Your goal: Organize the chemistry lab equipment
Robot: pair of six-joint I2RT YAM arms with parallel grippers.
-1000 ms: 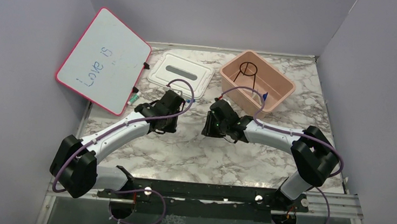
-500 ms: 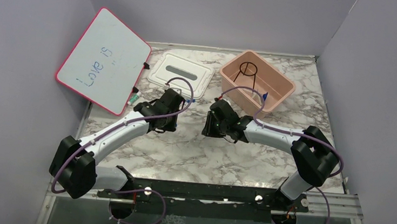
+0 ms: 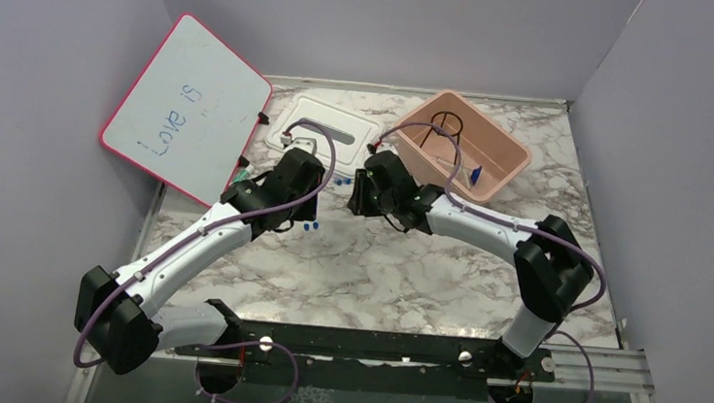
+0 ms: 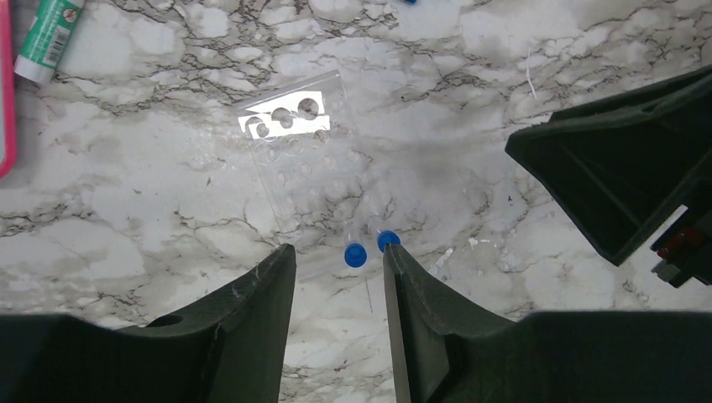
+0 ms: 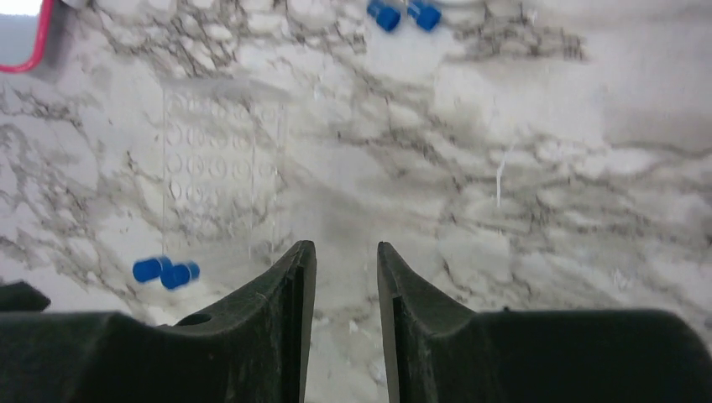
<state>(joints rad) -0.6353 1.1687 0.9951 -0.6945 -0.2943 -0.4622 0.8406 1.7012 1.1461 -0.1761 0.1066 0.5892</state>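
Since the earlier frame both arms have swung toward 11 o'clock, and the left arm now reaches further up the table (image 3: 386,272).

The left pincer (image 4: 337,254) hangs above the marble with its jaws moderately parted and nothing between them. The near pair of blue caps (image 4: 356,254) lies just beyond its fingertips, at the near end of a clear rack (image 4: 294,159) that lies flat on the marble. Faint clear tubes run from these caps alongside the rack.

The right pincer (image 5: 344,249) hangs at the left one's 3 o'clock, its jaws a narrow gap apart and empty.

The far pair of blue caps (image 3: 340,179) lies past the rack toward 12 o'clock, near the white lid (image 3: 325,131). The black ring stand (image 3: 447,127) sits inside the salmon bin (image 3: 508,156) at 1 o'clock.

A whiteboard (image 3: 186,109) leans at 10 o'clock, with a green-and-white marker (image 4: 50,38) at its lower edge.
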